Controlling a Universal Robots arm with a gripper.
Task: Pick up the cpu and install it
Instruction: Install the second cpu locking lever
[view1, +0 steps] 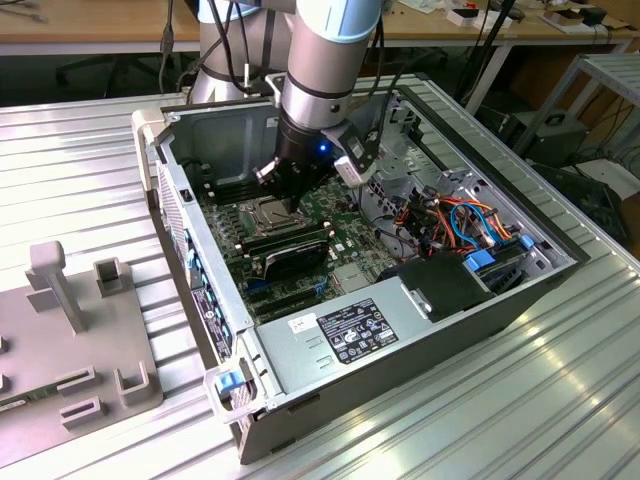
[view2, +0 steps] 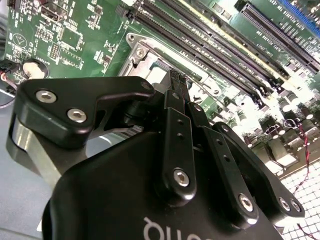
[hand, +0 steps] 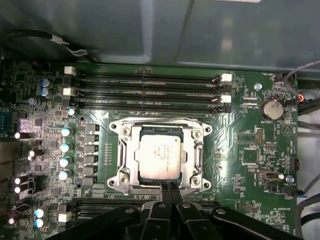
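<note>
Inside the open case (view1: 420, 300) on the metal table (view1: 80, 160), the cpu (hand: 159, 155) lies in its socket (hand: 125, 165), the gripper (hand: 168, 188) beside it, fingers together

The black gripper (view2: 179, 82) has its two fingers pressed together, and their tips are just over the metal socket frame (view2: 145, 57) of the green board (view2: 85, 35). Long black memory slots (view2: 215, 45) lie beyond the socket.

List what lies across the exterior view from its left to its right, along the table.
Grey fixture block → open computer case's perforated side wall → green board with the gripper above its socket → bundle of coloured cables → bare ribbed table.
</note>
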